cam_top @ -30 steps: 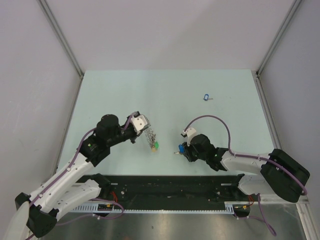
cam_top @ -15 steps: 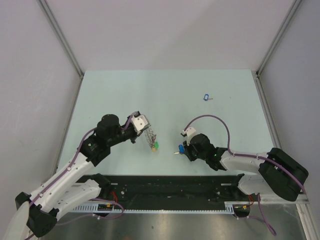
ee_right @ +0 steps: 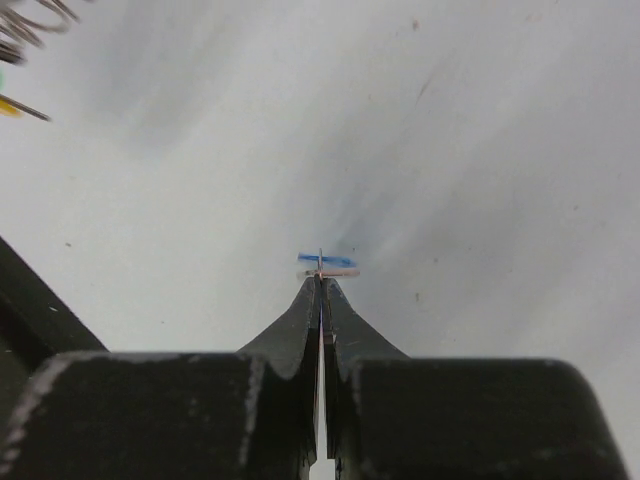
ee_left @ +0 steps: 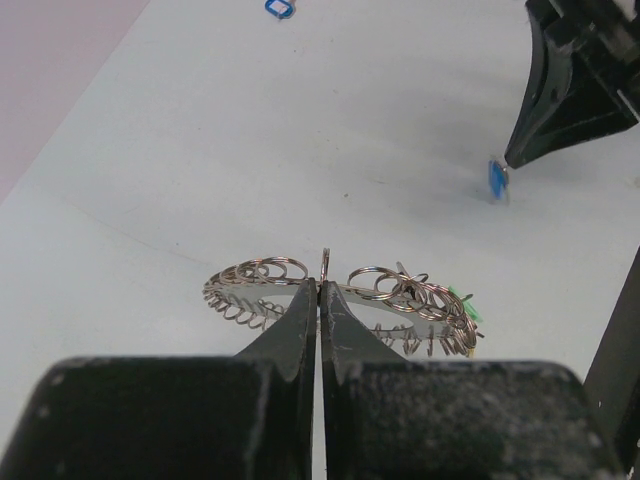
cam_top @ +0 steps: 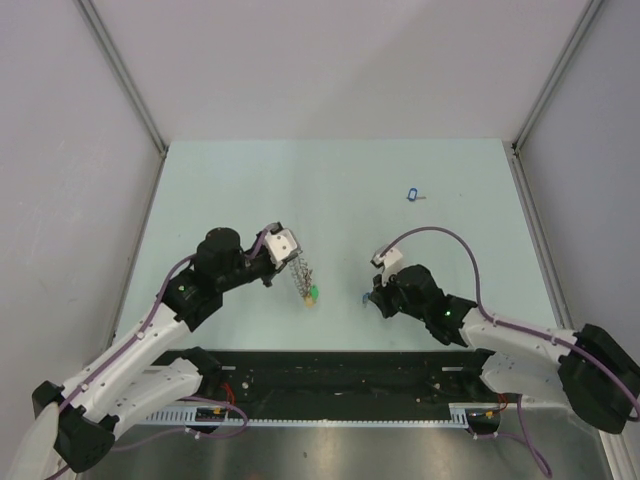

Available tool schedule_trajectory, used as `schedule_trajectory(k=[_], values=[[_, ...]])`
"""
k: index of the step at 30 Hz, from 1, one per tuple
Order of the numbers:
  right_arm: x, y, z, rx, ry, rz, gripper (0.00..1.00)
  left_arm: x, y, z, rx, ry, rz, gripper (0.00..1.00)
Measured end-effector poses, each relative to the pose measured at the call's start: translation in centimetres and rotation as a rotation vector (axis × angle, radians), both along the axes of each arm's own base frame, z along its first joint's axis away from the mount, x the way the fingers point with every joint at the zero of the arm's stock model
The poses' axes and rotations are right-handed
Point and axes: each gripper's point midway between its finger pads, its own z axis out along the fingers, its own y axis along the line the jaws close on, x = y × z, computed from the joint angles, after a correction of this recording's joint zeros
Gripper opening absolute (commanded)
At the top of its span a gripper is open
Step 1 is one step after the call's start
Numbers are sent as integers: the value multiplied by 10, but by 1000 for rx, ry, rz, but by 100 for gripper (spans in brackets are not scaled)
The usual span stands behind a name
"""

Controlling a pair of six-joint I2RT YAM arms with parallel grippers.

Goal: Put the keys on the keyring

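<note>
My left gripper [cam_top: 291,263] is shut on the keyring [cam_top: 305,279], a large silver ring fringed with small rings and green and yellow tags, held well above the table. In the left wrist view the ring [ee_left: 250,283] lies flat across the tips of my left gripper [ee_left: 320,288]. My right gripper [cam_top: 372,296] is shut on a blue-tagged key [cam_top: 365,296], right of the keyring. The right wrist view shows the blue tag [ee_right: 327,261] edge-on at the tips of my right gripper [ee_right: 321,284]. The left wrist view also shows this key [ee_left: 496,180]. A second blue-tagged key [cam_top: 412,195] lies on the table at the far right.
The pale green table [cam_top: 220,190] is walled by grey panels with metal posts at the back corners. The black rail [cam_top: 330,385] with the arm bases runs along the near edge. The keyring's edge and tags show at the right wrist view's top left [ee_right: 22,20].
My right arm has swung its elbow out to the right and the gripper has risen slightly with the blue key, whose tag now looks smaller. The left arm and keyring have not moved.
</note>
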Motion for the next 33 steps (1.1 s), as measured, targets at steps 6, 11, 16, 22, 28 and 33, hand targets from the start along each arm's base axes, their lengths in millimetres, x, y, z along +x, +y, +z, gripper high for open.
schedule_trajectory(k=[6,11,16,22,28,33], values=[[6,-3,50,82,-102,26,0,-2,-2,0,-4,3,-16,0],[11,-3,92,132,-201,68,0,-6,-5,1,-14,5,-46,0],[15,-2,118,153,-264,119,0,-11,-13,-2,-4,20,-110,0],[29,16,166,158,-351,190,0,-7,-29,7,19,40,-191,0],[59,31,214,164,-443,255,0,0,-42,29,21,-28,-259,0],[60,32,213,133,-454,334,0,0,-44,34,30,-70,-293,0]])
